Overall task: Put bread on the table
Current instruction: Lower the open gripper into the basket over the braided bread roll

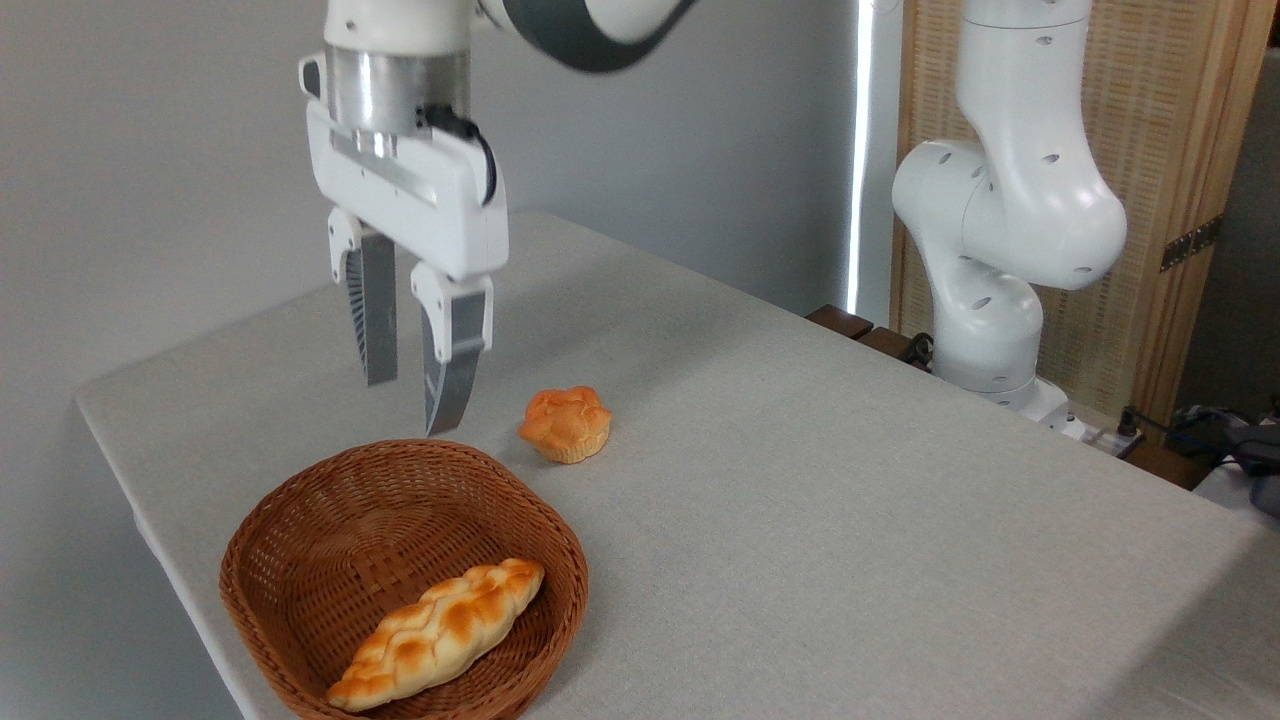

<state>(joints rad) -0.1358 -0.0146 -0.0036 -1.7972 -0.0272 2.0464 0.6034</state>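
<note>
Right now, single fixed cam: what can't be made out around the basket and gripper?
- Long braided golden-brown loaf: its underside is hidden against the brown woven wicker basket.
- Basket's near rim: cut off by the bottom edge of the picture.
- Two-finger gripper: its height above the grey-beige cloth table is unclear from this angle.
- Table's near-left corner: cut off by the frame.

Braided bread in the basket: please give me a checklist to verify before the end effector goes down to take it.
1. Braided bread lies uncovered in the basket: ok.
2. End effector open and empty: ok.
3. End effector above the bread: not ok, it hangs over the basket's far rim.
4. Opening wide enough for the loaf: cannot tell.
5. Free table to place it, away from the small bun: ok.
</note>
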